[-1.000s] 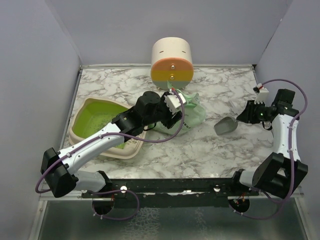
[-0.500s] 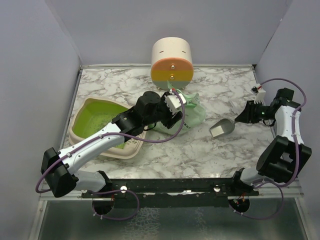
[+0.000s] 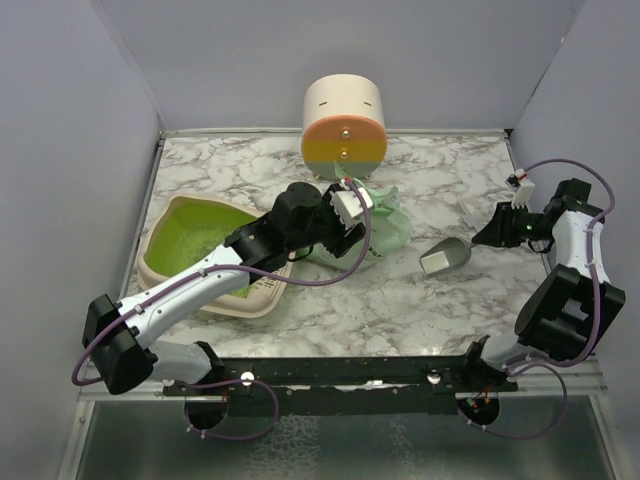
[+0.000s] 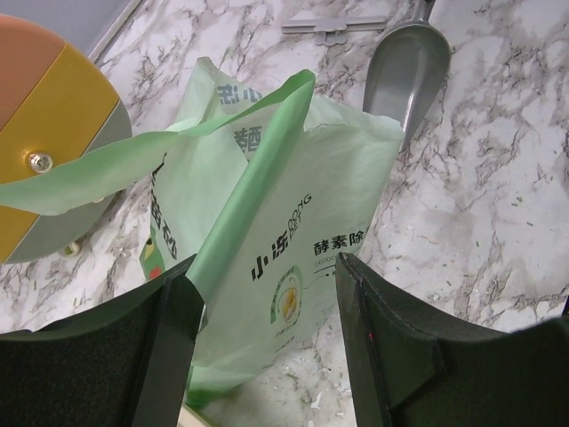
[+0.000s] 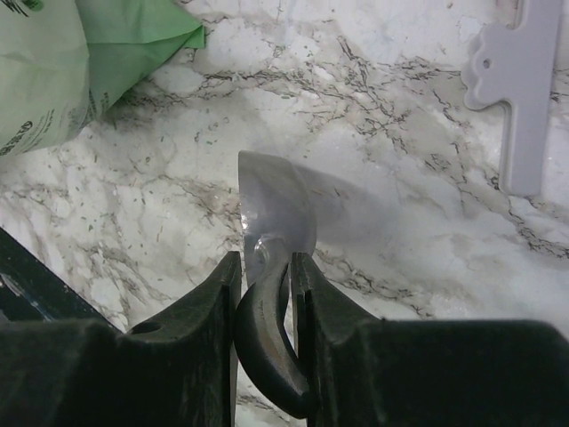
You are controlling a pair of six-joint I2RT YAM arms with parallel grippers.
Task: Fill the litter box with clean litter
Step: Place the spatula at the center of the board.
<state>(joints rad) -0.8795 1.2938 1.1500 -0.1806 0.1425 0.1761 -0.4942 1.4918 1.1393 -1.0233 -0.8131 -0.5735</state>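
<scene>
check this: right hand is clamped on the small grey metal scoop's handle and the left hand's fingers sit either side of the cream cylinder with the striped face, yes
Not the cream cylinder: the left wrist view shows the left hand straddling the soft mint-green plastic bag. The right hand is indeed clamped on the small grey metal scoop by its handle.
</scene>
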